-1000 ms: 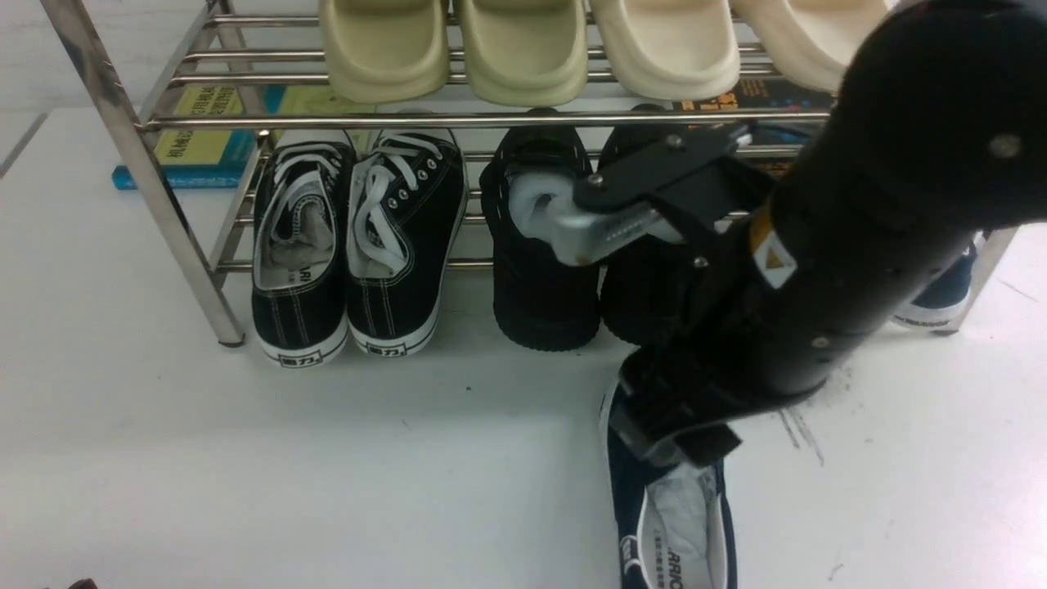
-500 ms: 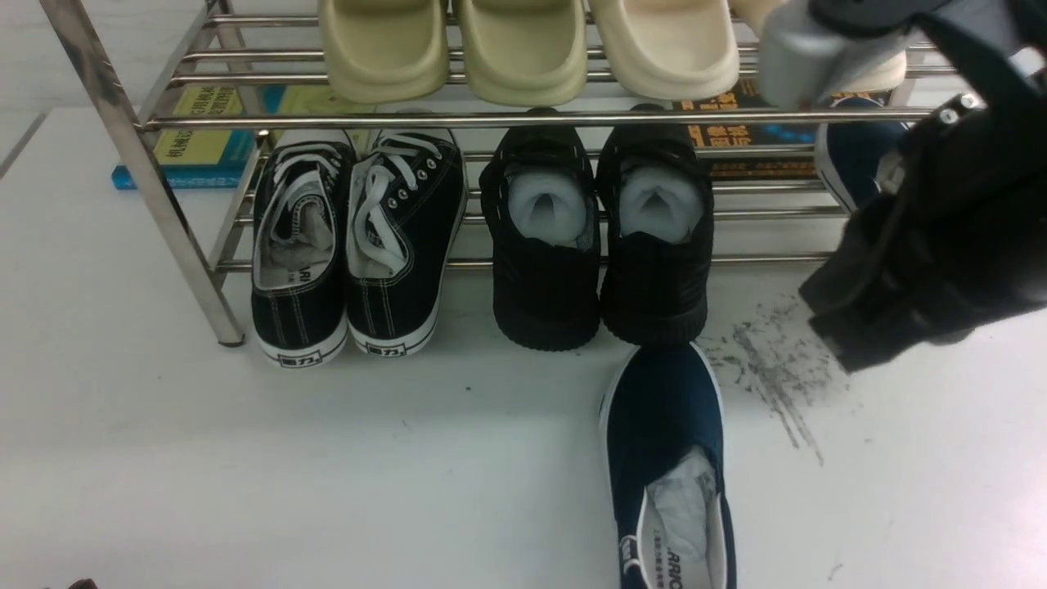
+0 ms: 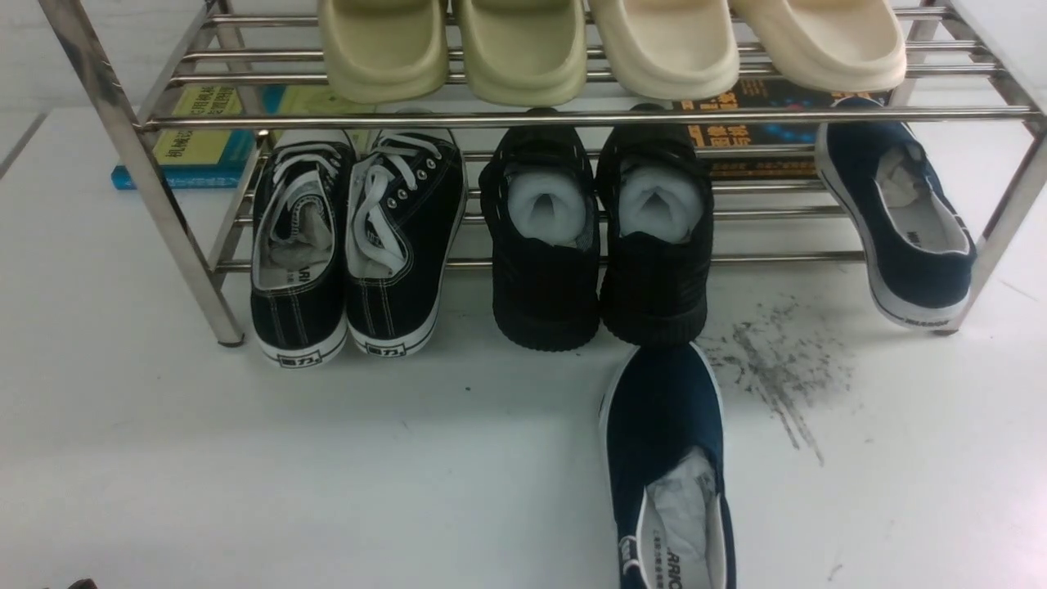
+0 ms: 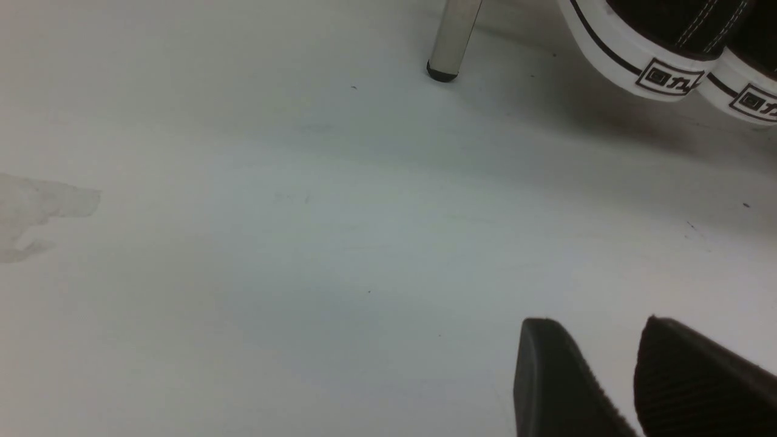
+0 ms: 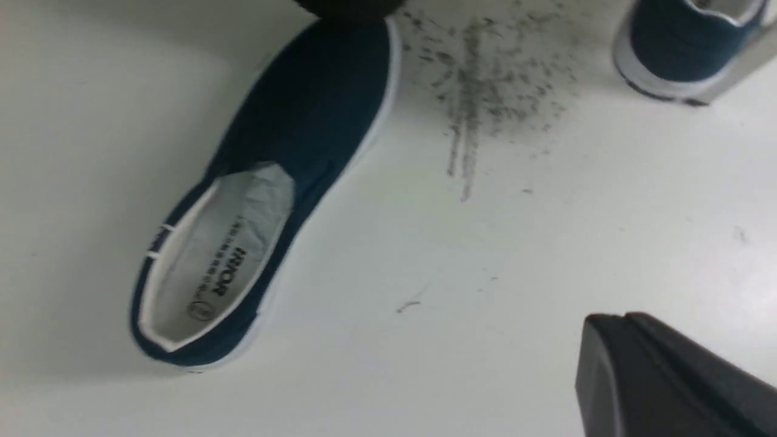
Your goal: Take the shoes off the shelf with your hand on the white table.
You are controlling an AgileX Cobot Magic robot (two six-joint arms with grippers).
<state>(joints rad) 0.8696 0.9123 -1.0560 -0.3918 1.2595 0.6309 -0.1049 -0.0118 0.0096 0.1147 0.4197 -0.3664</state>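
Gone from my front view is the right arm, which covered part of the shoe rack (image 3: 491, 121) a second ago; both navy canvas slip-ons now show. One, the loose slip-on (image 3: 667, 409), lies where it did on the white table (image 3: 327, 483), in front of the rack, toe toward it, its white lining printed and pale paper stuffing inside. Whether its toe touches the all-black shoe (image 3: 654, 286) above, I cannot tell. Its mate, the shelved slip-on (image 3: 908, 213), sits askew on the lower tier at the right end, heel jutting out beside the steel leg.

My right gripper (image 5: 619, 318) has its fingers pressed together with nothing between them. On my left gripper (image 4: 601, 321) the fingers stand a little apart, white tabletop showing in the gap.

To the left on the lower tier I see the black lace-up sneakers (image 3: 298, 245), then the all-black pair with white stuffing. Four clogs (image 3: 523, 57), two greenish and two cream, line the upper tier. Dark scuff marks (image 3: 777, 368) spot the tabletop between the two slip-ons.
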